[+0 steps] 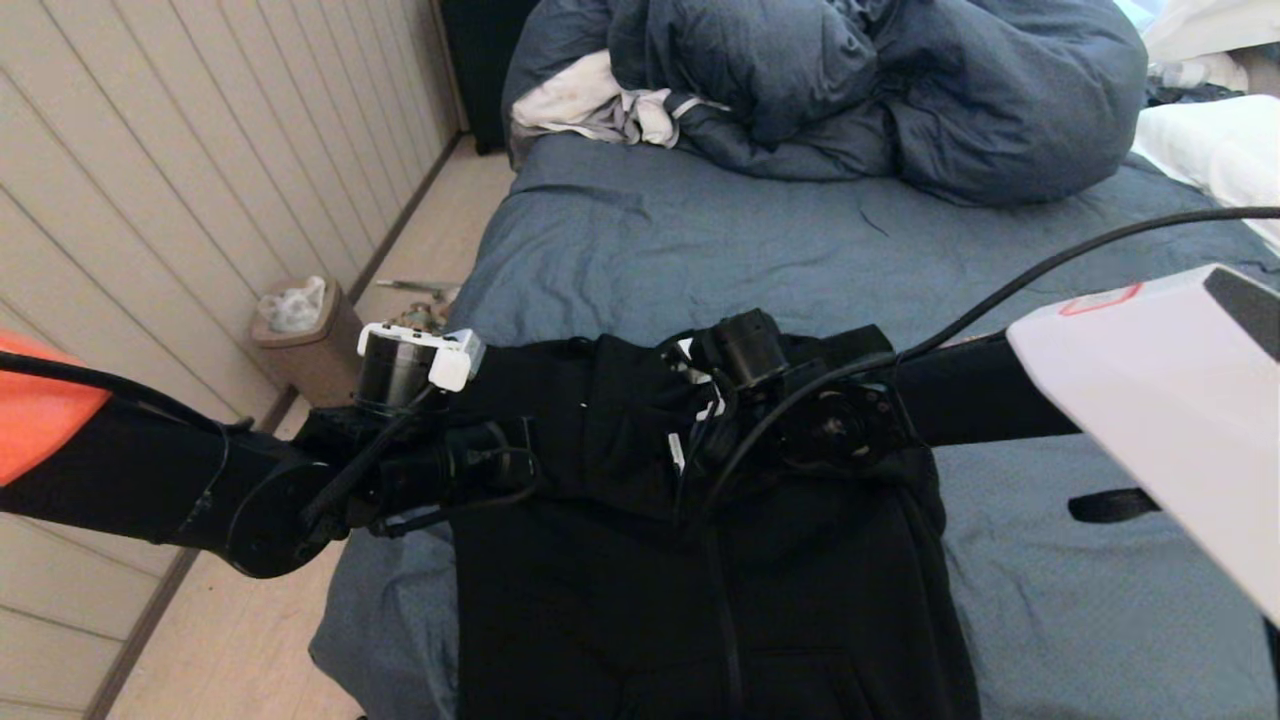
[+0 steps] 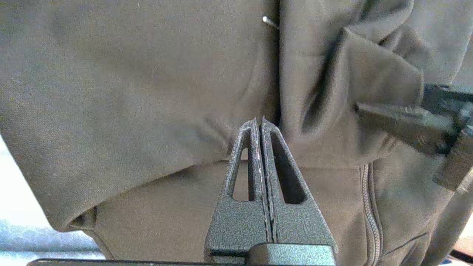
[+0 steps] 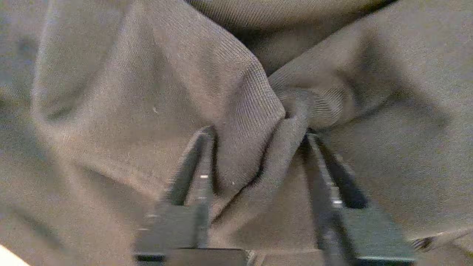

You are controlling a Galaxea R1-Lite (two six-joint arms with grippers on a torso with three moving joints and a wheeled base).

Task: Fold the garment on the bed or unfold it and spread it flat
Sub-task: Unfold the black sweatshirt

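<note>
The black hoodie (image 1: 720,560) lay on the bed (image 1: 640,240), its far part bunched. The left gripper (image 2: 258,123) hovered, fingers together and empty; the right gripper (image 3: 255,162) straddled a fold, fingers apart. Gathering for a fold seemed underway; clamping next.

My head camera looks forward and down over both arms onto the bed (image 1: 640,240). Each wrist camera sits behind its end effector, very close to the garment (image 2: 111,92), which all three views share; my left wrist view also catches the right end effector (image 2: 406,122).
</note>
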